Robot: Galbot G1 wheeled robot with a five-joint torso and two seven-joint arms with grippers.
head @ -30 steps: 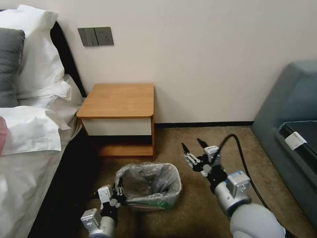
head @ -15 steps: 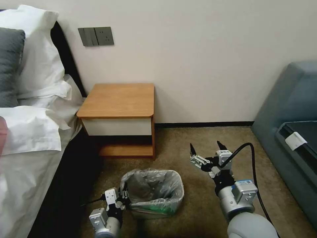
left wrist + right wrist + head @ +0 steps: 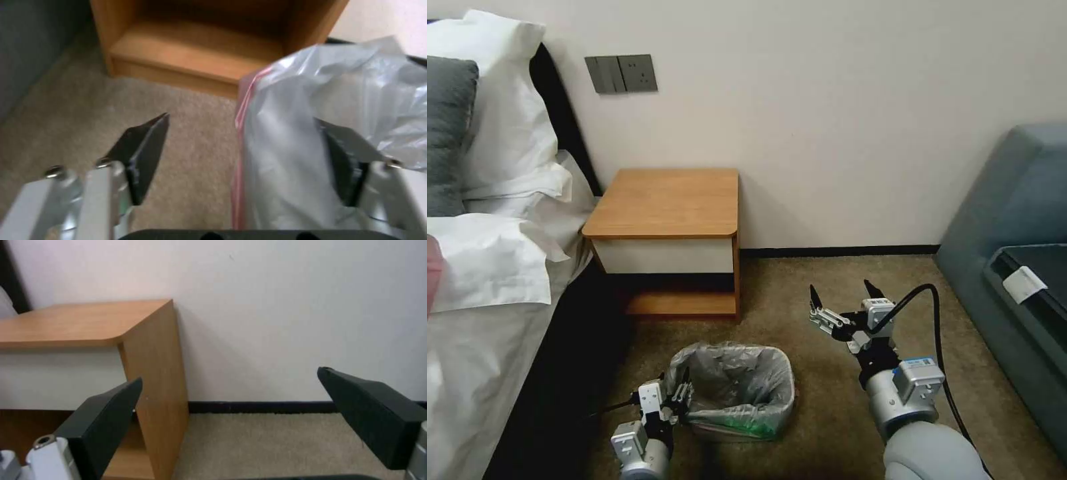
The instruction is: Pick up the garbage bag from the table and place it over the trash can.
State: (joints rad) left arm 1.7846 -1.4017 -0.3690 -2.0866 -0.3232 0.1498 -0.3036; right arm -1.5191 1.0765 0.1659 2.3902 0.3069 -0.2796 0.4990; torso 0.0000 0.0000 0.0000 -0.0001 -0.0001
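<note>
The left gripper sits low at the near-left corner of the trash can, jaws apart, straddling the garbage bag edge; in the wrist view one finger is outside and the other behind the plastic. The right gripper hangs over the carpet to the can's right, spread wide and holding nothing. One bag lines one can. Behind stands one table, beside a bed; a sofa is well to the right.

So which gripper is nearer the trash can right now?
Left. The left gripper sits at the trash can's left rim, straddling the bag-covered edge; the right gripper hovers apart, off its right side.
</note>
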